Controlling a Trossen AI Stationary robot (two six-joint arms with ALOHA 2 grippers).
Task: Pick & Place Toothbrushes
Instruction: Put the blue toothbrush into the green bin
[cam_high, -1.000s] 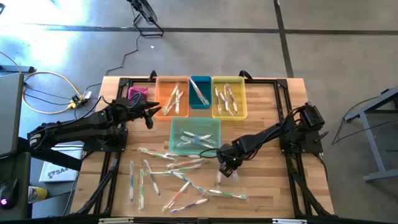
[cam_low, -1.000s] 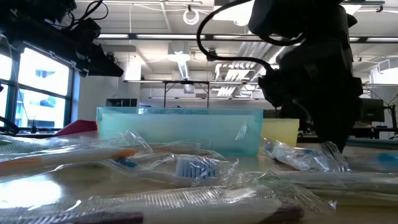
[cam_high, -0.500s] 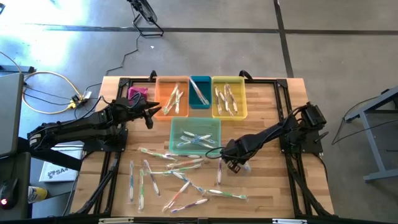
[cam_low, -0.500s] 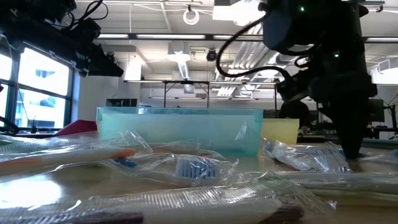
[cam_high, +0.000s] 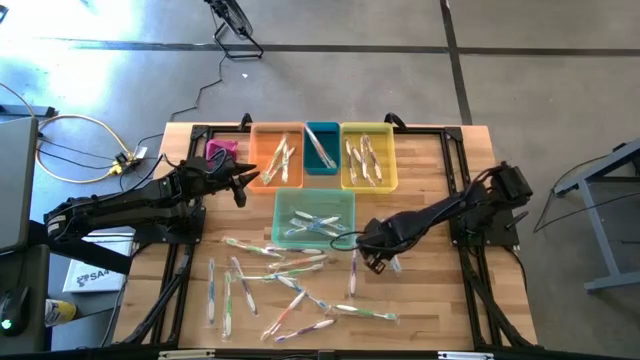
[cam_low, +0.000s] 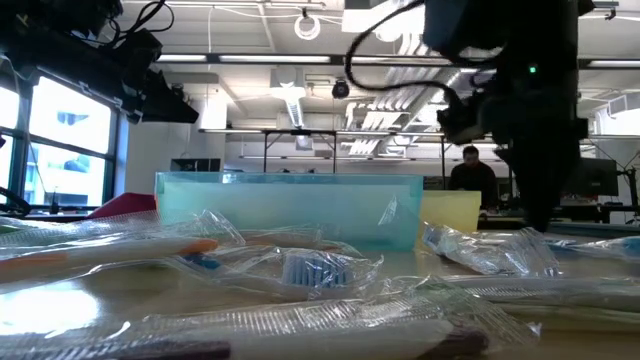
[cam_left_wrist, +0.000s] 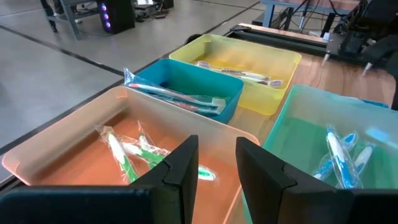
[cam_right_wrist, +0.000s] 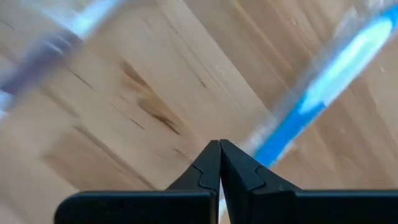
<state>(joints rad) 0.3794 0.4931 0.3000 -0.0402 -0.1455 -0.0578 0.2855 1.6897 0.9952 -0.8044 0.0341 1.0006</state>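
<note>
The left arm reaches in from the left side and stays high near the far part of the counter. Its left end effector (cam_high: 238, 182) has the two fingers (cam_left_wrist: 180, 163) parted, with a clear gap between them. The right arm bends in from the right side toward the middle. The right end effector (cam_high: 377, 259) points down, fingertips (cam_right_wrist: 219, 163) pressed fully together, holding nothing.
</note>
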